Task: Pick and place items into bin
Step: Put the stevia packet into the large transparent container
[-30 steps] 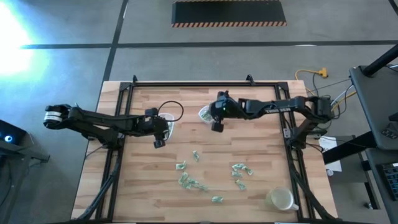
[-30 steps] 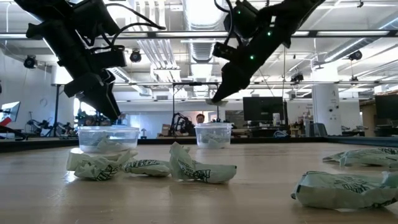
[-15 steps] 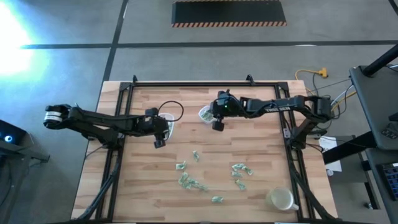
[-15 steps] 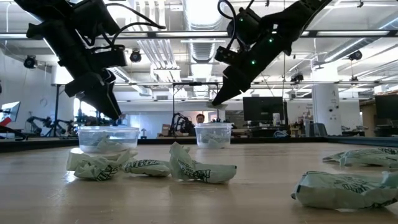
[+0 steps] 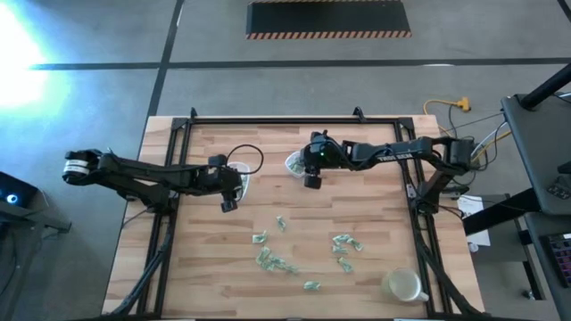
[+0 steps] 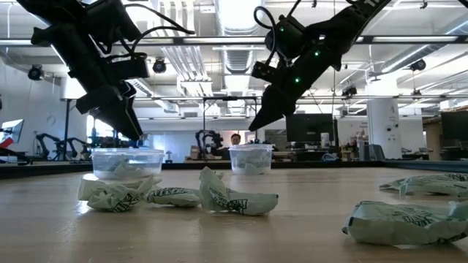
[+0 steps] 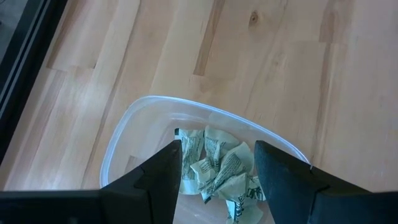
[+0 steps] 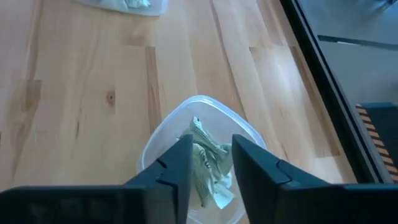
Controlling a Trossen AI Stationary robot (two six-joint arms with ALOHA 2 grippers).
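Several small green-and-white wrapped items (image 5: 272, 259) lie loose on the wooden table's near half; in the low view they are the crumpled items (image 6: 234, 199) up front. Two clear bins stand farther back, each with wrapped pieces inside. My left gripper (image 7: 217, 174) hangs open over the left bin (image 7: 143, 102), seen from above as the gripper (image 5: 228, 205) beside the bin (image 5: 241, 169). My right gripper (image 8: 211, 174) hangs open over the right bin (image 8: 199, 99); from above it is the gripper (image 5: 311, 181) at the bin (image 5: 293, 162). The pieces seen between its fingers lie in the bin.
A pale round cup (image 5: 403, 285) stands at the table's near right corner. Black frame rails (image 5: 268, 120) run along the table's far edge and sides. Bare wood lies between the two bins and the scattered items. A person (image 6: 235, 139) shows far off in the room behind.
My right gripper's tips have dipped a little toward the right bin. My left arm has kept still.
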